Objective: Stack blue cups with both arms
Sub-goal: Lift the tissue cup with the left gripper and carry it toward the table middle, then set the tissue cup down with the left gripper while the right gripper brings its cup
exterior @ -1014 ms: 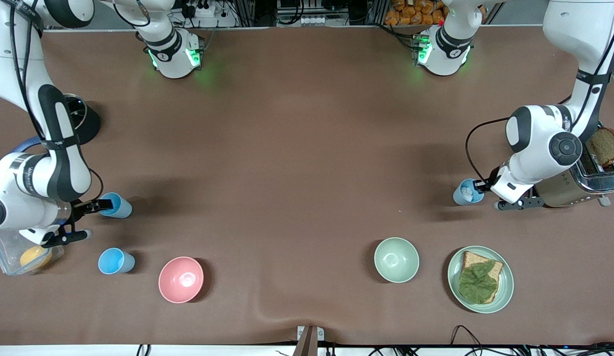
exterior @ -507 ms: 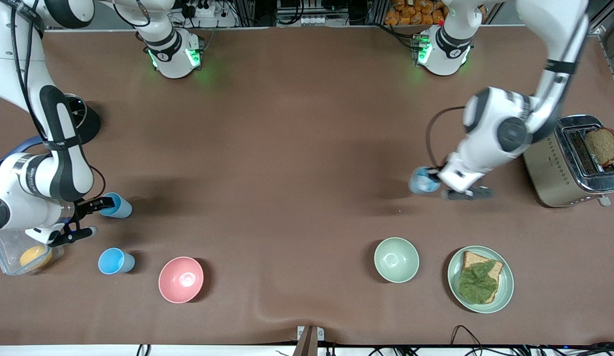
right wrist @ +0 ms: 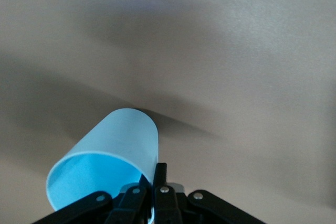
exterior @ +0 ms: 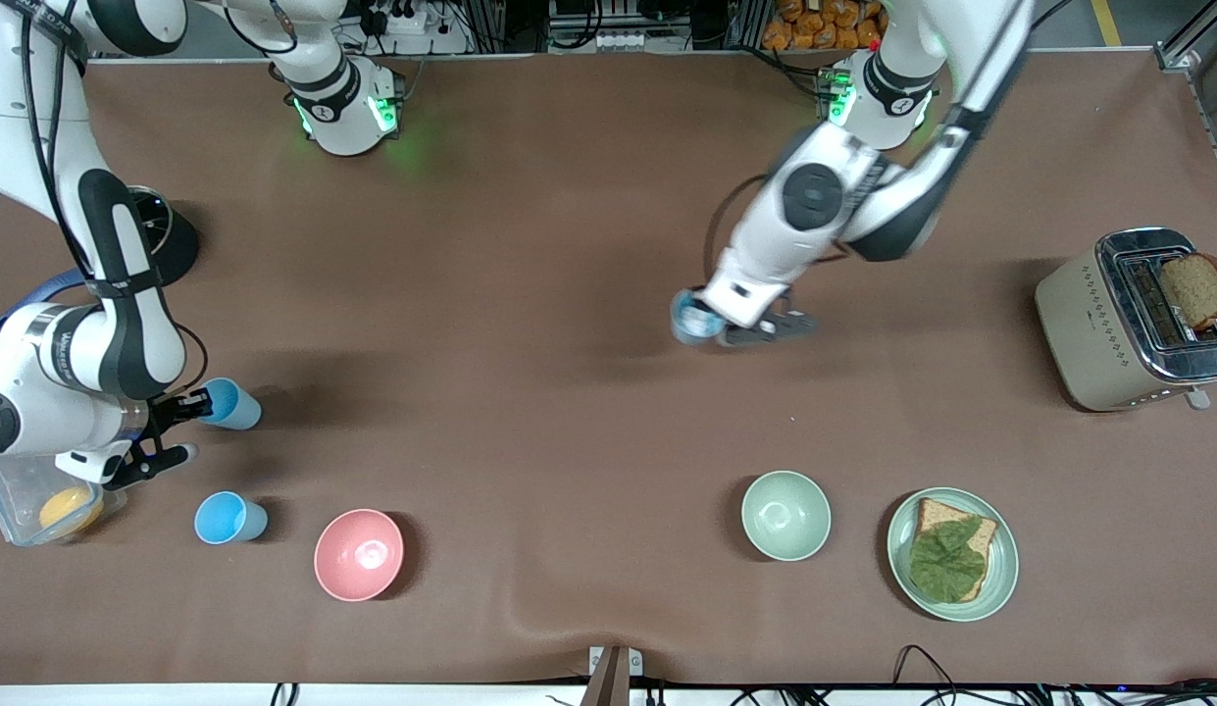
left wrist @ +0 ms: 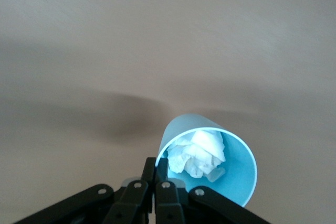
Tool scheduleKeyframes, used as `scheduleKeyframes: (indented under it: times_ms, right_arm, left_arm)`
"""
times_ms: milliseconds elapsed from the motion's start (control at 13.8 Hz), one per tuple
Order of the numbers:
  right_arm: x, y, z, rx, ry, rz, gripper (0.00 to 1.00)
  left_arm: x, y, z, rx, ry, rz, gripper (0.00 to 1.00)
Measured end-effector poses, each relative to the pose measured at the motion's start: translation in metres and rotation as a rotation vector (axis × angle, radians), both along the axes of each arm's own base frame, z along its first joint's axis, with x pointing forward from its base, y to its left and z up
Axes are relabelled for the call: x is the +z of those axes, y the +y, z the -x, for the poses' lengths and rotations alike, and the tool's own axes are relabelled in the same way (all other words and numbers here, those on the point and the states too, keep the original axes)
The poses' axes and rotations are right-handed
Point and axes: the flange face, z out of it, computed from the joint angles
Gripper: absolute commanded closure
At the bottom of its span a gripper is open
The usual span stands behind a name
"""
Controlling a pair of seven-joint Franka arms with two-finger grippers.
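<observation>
My left gripper (exterior: 714,324) is shut on the rim of a light-blue cup (exterior: 687,320) and holds it in the air over the middle of the table. In the left wrist view the fingers (left wrist: 161,162) pinch the rim of that cup (left wrist: 231,182), which has crumpled white paper inside. My right gripper (exterior: 190,406) is shut on the rim of a second blue cup (exterior: 231,404), tilted, at the right arm's end of the table. The right wrist view shows that cup (right wrist: 105,169) pinched at its rim (right wrist: 157,171). A third blue cup (exterior: 229,517) stands upright nearer the front camera.
A pink bowl (exterior: 359,554) sits beside the third cup. A pale green bowl (exterior: 785,515) and a plate (exterior: 1000,574) with bread and lettuce lie near the front edge. A toaster (exterior: 1089,324) with bread stands at the left arm's end. A clear container (exterior: 20,510) holds an orange thing.
My left arm has carried its cup from beside the toaster toward the table's middle. My right gripper and its cup have barely moved.
</observation>
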Motion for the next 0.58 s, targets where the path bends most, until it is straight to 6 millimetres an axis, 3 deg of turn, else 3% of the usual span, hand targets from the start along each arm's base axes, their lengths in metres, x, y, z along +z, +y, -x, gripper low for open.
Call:
scheduleKeyframes:
  times_ms: [217, 507, 580]
  right_arm:
    - [0.040, 0.021, -0.006, 0.038, 0.016, -0.025, 1.00]
    - [0.116, 0.077, -0.006, 0.119, 0.040, -0.073, 1.00]
    - [0.130, 0.095, -0.006, 0.147, 0.047, -0.088, 1.00]
  left_arm:
    - [-0.016, -0.052, 0.010, 0.030, 0.006, -0.008, 1.00]
    - [-0.053, -0.080, 0.012, 0.070, 0.000, -0.021, 1.00]
    - [-0.062, -0.084, 0.013, 0.085, 0.002, -0.012, 0.88]
